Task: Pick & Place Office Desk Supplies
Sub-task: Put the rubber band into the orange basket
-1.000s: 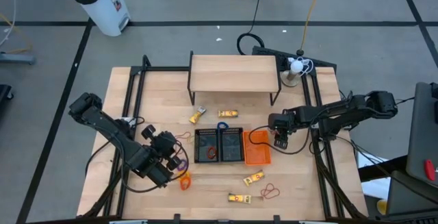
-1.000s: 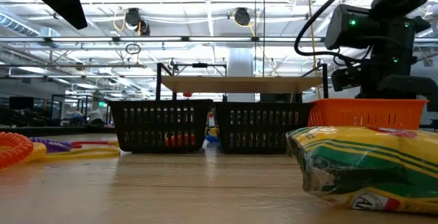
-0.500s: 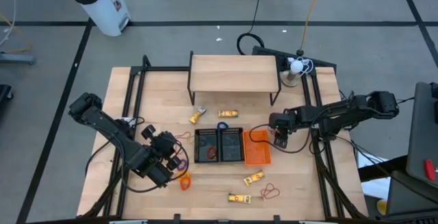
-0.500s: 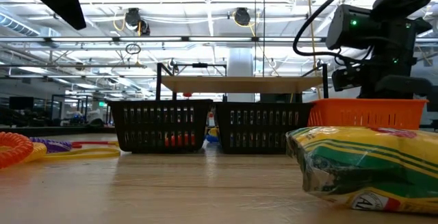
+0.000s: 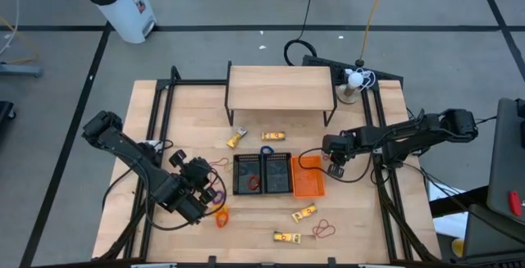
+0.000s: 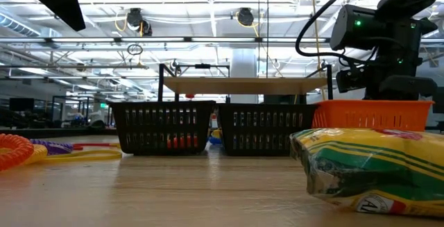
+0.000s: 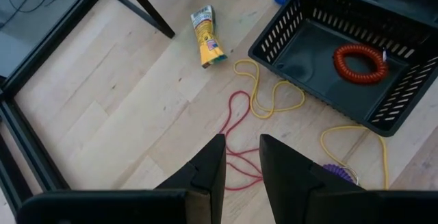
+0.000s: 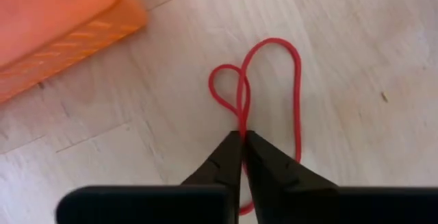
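Red rubber-band loop (image 8: 263, 94) lies on the wood table (image 5: 180, 112) just beside the orange bin (image 5: 308, 184), at the bin's 3 o'clock side. Only the right wrist view shows the pinch: the right gripper (image 8: 242, 142) has its fingers pressed together on a strand of the loop, which twists into a small loop and a larger one ahead of the tips. In the high view this band is hidden under the gripper (image 5: 335, 166).

Left gripper (image 7: 241, 157) hovers at the table's 8 o'clock area, fingers a narrow gap apart, holding nothing; a red band (image 7: 236, 125) lies below the tips. Left wrist view shows an orange coiled band (image 7: 360, 62) inside a black mesh basket (image 7: 301, 53), plus a yellow band (image 7: 263, 101) beside the basket and a purple band (image 7: 339, 174).

Counts, high view: 2 black baskets side by side, 1 orange bin, 4 yellow crayon packs – two at about 12 o'clock of the baskets (image 5: 273, 136), two at about 5 o'clock (image 5: 303, 213). Another red band (image 5: 324, 229) lies near the front pair. A blue loop (image 5: 267, 150) touches the baskets' far rim.

Low view: one crayon pack (image 6: 368, 168) close up, orange coil (image 6: 14, 150) at the left edge, wooden shelf (image 6: 243, 85) behind the baskets.
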Motion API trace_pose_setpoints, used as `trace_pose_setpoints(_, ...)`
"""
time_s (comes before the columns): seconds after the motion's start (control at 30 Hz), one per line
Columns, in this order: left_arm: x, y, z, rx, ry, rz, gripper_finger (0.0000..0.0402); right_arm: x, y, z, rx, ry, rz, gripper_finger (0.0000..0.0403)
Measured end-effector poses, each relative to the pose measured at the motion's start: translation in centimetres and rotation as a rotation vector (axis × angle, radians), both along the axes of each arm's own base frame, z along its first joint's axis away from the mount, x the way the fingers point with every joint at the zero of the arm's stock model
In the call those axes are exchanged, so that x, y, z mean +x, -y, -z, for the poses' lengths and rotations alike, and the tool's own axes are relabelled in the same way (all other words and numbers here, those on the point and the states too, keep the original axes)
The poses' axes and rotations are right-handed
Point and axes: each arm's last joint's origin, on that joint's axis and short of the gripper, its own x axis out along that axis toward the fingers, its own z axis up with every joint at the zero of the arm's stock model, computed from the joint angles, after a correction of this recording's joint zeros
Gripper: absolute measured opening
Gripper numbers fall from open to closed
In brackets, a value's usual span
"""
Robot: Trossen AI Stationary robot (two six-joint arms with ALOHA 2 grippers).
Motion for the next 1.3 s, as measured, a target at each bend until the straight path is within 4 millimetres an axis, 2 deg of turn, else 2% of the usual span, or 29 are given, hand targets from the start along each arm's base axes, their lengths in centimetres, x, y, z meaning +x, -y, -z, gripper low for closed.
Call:
trace_pose_setpoints(0.23, 0.0, 0.0, 0.0, 0.0, 0.0, 0.0, 0.0093, -0.1, 0.0, -0.1, 0.005, -0.001, 0.031, 0.0002)
trace_pose_setpoints(0.37, 0.0, 0.0, 0.0, 0.0, 0.0, 0.0, 0.0093, -0.2, 0.1, -1.3, -0.013, -0.002, 0.061, 0.0001)
trace_pose_setpoints(0.47, 0.0, 0.0, 0.0, 0.001, -0.001, 0.0, 0.0093, -1.1, 0.1, -2.5, -0.026, -0.046, 0.089, 0.0001)
trace_pose_setpoints(0.57, 0.0, 0.0, 0.0, 0.0, -0.001, 0.0, 0.0093, -0.8, 0.2, -4.6, -0.071, 0.047, 0.124, 0.0001)
trace_pose_setpoints(0.7, 0.0, 0.0, 0.0, 0.0, -0.001, 0.0, 0.0093, -1.5, 0.3, -6.5, -0.111, 0.113, 0.141, 0.0001)
trace_pose_setpoints(0.8, 0.0, 0.0, 0.0, 0.0, -0.002, -0.001, 0.0093, -1.5, 0.3, -8.1, -0.118, 0.241, 0.151, 0.0)
trace_pose_setpoints(1.13, 0.0, 0.0, 0.0, -0.001, -0.001, 0.0, 0.0093, -1.7, 0.5, -11.4, -0.211, 0.612, 0.102, 0.0)
trace_pose_setpoints(1.3, 0.0, 0.0, 0.0, -0.001, -0.001, 0.0, 0.0093, -1.3, 0.5, -12.4, -0.248, 0.722, 0.036, 0.0)
